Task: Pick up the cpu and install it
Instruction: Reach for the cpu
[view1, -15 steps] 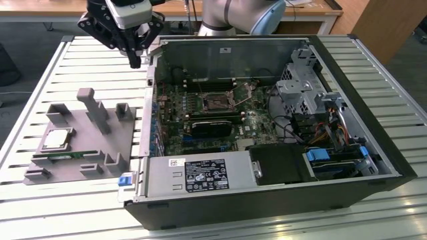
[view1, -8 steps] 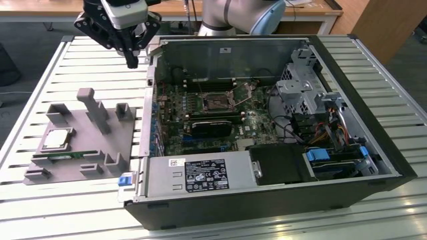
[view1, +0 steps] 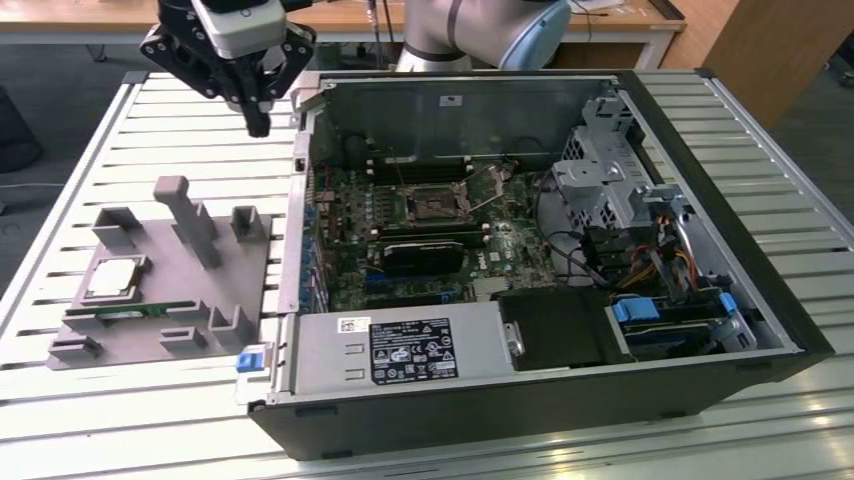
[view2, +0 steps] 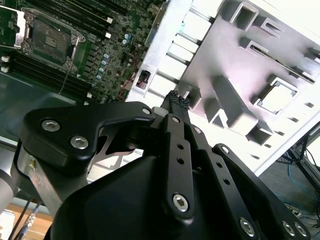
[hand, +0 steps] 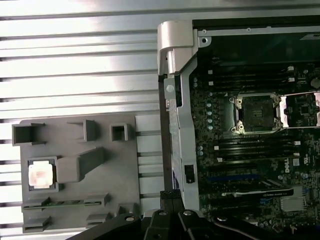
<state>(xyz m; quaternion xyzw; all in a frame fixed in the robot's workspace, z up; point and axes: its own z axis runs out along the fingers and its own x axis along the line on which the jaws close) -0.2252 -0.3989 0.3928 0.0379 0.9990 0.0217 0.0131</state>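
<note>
Nothing done yet: the cpu (view1: 116, 275) lies in the tray (view1: 147, 335), not picked up.
The socket (view1: 434, 205), in the case (view1: 534, 410) beside the tray, stands open and bare. The claw (view1: 256, 125) hangs raised off the tray's case-side edge, well apart from the cpu, fingers apparently pressed together on nothing.

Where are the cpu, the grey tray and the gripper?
cpu (view1: 114, 277): exterior view, middle of its metal top.
grey tray (view1: 184, 302): exterior view, bare floor near its middle.
gripper (view1: 256, 122): exterior view, tips of its shut fingers.
</note>
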